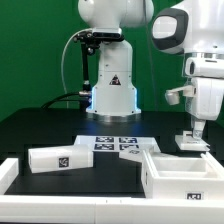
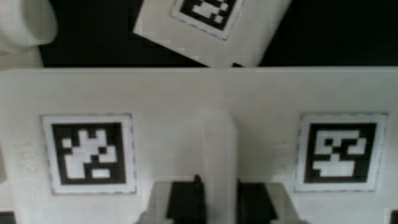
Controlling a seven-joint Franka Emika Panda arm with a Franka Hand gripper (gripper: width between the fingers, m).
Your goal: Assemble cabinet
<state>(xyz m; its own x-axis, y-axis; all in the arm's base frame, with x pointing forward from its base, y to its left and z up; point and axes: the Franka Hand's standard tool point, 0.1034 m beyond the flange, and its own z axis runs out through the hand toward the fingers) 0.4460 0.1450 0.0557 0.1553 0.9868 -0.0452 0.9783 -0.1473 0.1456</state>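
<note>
Open-topped white cabinet box [image 1: 178, 184] sits at the front on the black surface [image 1: 40, 125], on the exterior view's right. Its long side runs across. A long white piece [image 1: 60, 157] with a square tag lies on the exterior view's left, also across. A warning triangle [image 1: 113, 81] marks the robot base [image 1: 112, 100]. The pincer [image 1: 190, 134] is closed, right down at a small white panel [image 1: 190, 144] behind the box. Only the wrist view shows that panel's two black-and-white tags [image 2: 89, 150] up close. The panel is pinched.
</note>
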